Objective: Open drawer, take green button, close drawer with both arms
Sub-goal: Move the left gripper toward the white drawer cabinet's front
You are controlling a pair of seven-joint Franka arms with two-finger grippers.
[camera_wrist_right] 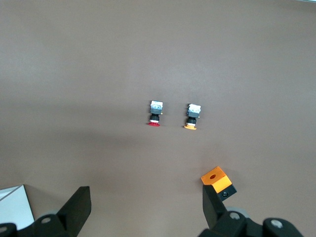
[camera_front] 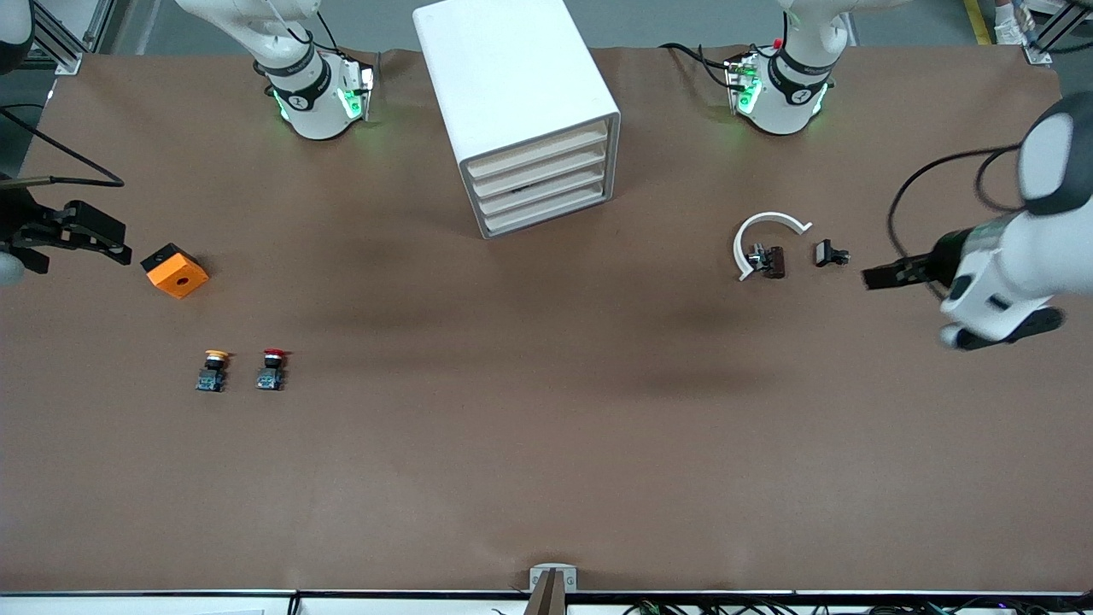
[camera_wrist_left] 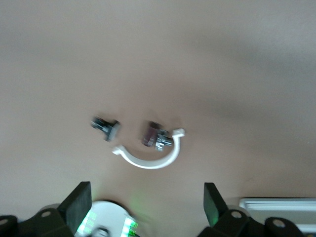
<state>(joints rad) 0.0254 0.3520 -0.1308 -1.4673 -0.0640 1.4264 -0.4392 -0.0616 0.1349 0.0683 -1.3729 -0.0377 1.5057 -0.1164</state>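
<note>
The white cabinet [camera_front: 521, 111] stands at the middle of the table between the two arm bases. Its four cream-fronted drawers [camera_front: 540, 175] are all shut. The green-capped button is hidden. My right gripper [camera_front: 119, 249] is open and empty over the table at the right arm's end, beside an orange block [camera_front: 175, 271]. Its wrist view shows its spread, empty fingers [camera_wrist_right: 79, 205]. My left gripper [camera_front: 875, 278] is open and empty over the table at the left arm's end, beside a small black part [camera_front: 830, 254]. Its fingers [camera_wrist_left: 212, 200] are wide apart.
A yellow-capped button [camera_front: 213, 370] and a red-capped button [camera_front: 272, 369] stand side by side, nearer the front camera than the orange block. A white C-shaped ring [camera_front: 764, 232] with a brown part [camera_front: 768, 260] lies by the black part.
</note>
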